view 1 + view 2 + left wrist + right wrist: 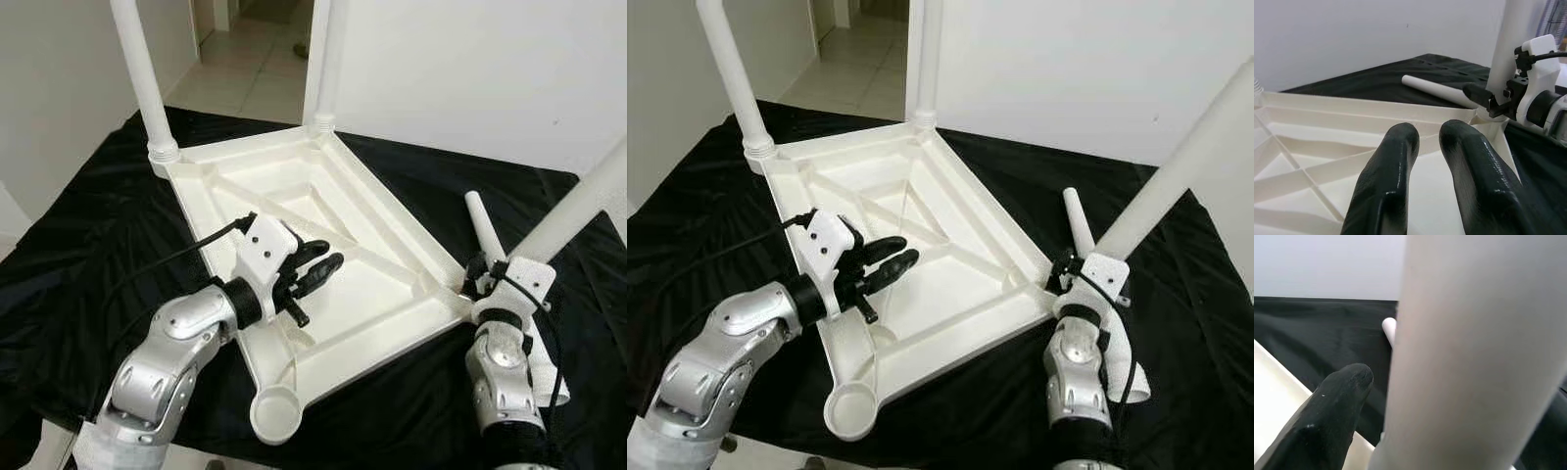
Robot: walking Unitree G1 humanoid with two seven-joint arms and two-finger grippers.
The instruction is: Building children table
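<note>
R hand open at table leg

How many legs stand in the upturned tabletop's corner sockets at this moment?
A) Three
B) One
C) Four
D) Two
A: two legs stand at the far corners and a third at the right corner by the right gripper; the near socket is empty, and a fourth leg lies on the black cloth.
</note>
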